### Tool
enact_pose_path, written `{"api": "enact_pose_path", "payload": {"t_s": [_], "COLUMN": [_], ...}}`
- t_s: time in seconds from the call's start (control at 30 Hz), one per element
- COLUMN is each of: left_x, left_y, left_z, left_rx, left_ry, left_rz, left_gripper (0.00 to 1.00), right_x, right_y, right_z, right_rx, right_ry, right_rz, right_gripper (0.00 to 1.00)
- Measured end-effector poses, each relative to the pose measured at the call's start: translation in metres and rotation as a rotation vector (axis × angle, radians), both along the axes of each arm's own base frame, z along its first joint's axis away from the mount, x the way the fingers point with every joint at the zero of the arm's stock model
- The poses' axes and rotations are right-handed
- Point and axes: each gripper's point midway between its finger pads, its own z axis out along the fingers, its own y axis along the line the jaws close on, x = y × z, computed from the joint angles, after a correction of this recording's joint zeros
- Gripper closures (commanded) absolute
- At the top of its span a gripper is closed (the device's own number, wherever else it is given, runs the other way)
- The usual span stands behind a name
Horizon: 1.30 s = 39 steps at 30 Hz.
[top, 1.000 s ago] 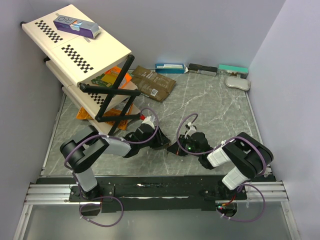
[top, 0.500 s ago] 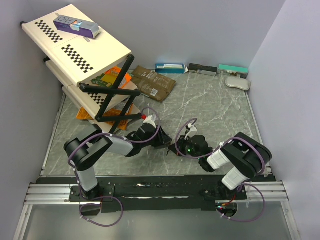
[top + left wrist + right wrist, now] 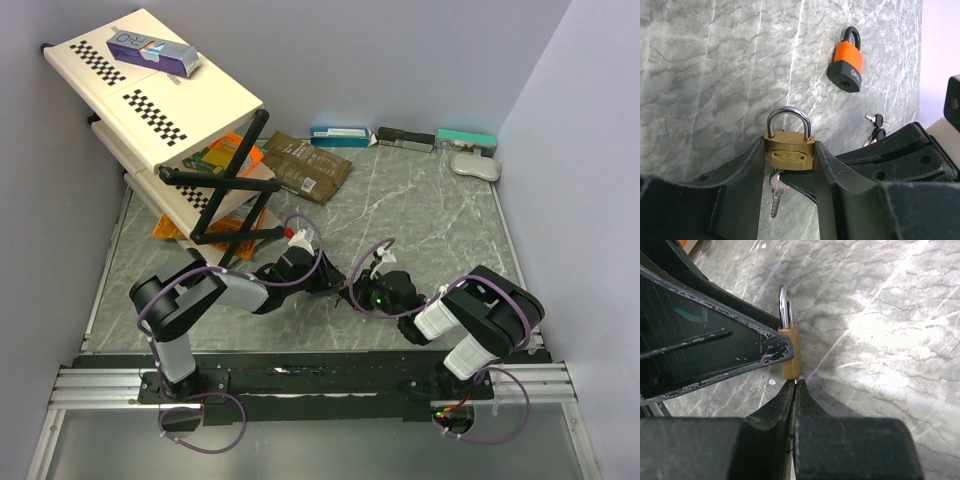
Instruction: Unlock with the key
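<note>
Brass padlock (image 3: 788, 151) (silvery shackle (image 3: 788, 109)), key (image 3: 775, 192) beneath

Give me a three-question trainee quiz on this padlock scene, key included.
1. True or false: the brass padlock is clamped between the left fingers.
2. The spare padlock lying loose has a body that is: A blue, B orange, C green.
3. Fill in: the brass padlock's shackle is ___ (open/closed).
Key: 1 true; 2 B; 3 closed.
</note>
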Motion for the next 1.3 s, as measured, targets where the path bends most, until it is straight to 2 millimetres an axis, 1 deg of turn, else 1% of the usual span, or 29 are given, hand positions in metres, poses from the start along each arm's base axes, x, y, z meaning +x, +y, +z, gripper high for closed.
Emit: {"api": "enact_pose_path", "payload": {"t_s": [0.17,0.37,0.57,0.8,0.97,1.3], "left_x": [-0.002,-0.011,-0.018,-0.024,-0.027,-0.039], "left_y": [-0.001,-0.003,-0.002,0.001,0.000,0.002], "left_z": [0.002,0.007,0.019,0.040,0.054,0.072], "left_rx": [-0.013,-0.061,-0.101,-0.149,-0.191,-0.251], "left_ry": [-0.015,-0.055,-0.102,-0.175,-0.219,-0.272], "left_rz": [-0.008,-0.051,-0.087,-0.114,-0.135,-0.182], "left_gripper": [0.99,0.99,0.99,0.99,0.99,0.99], "right_x": [-0.001,-0.010,-0.017,-0.021,-0.024,-0.035], "right_y": [-0.001,-0.003,-0.002,0.002,0.001,0.003], "right_z": [0.001,0.006,0.017,0.037,0.051,0.068], "right_rx": [-0.007,-0.019,-0.003,0.048,0.074,0.119], "right_ry": [0.012,0.042,0.047,0.028,0.014,0.014], "right_rz": [0.000,0.020,0.044,0.066,0.073,0.119], "right_gripper": [1.00,1.00,1.00,1.00,1.00,1.00]}}
